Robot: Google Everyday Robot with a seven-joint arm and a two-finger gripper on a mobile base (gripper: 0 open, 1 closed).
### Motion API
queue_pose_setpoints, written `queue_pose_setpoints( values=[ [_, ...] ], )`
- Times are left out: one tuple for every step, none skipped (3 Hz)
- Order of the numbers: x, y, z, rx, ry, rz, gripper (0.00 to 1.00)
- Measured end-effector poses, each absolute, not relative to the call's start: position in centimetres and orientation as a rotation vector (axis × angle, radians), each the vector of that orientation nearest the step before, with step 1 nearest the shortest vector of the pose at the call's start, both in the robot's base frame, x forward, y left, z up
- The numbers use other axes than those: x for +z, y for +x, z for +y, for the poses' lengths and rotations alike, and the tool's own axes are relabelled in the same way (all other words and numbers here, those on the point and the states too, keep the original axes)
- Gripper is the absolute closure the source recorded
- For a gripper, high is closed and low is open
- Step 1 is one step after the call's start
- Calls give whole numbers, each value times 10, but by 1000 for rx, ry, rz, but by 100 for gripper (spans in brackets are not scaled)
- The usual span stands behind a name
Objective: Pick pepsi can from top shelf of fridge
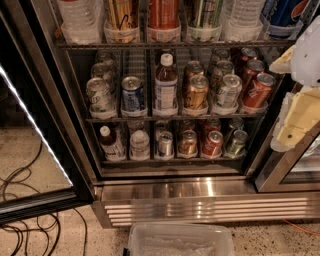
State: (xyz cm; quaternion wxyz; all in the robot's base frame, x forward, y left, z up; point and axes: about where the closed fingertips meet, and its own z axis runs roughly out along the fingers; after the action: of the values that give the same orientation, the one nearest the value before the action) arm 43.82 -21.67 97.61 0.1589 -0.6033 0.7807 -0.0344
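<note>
Pepsi can [281, 14] stands upper right on the top shelf [165, 45] of the fridge [200, 189]; my jaws hang at the right edge below it, fully open.

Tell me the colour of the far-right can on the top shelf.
The pepsi can is deep blue with red and white, camera view; the gripper is below it.

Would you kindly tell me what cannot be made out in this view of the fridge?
- pepsi can: camera view, upper part cut off by the top edge.
- hand: camera view, at the right edge beside the shelves, mostly cut off by that edge.
- Other drinks on the top shelf: camera view, tops cut off by the top edge.
- back-row cans: camera view, labels hidden by front cans.
</note>
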Motion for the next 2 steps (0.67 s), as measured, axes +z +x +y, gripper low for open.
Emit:
queue_pose_setpoints(
  values=[
    [976,438,-217,-98,-1725,2232,0],
    [971,450,-219,-74,-1650,2218,0]
  ],
)
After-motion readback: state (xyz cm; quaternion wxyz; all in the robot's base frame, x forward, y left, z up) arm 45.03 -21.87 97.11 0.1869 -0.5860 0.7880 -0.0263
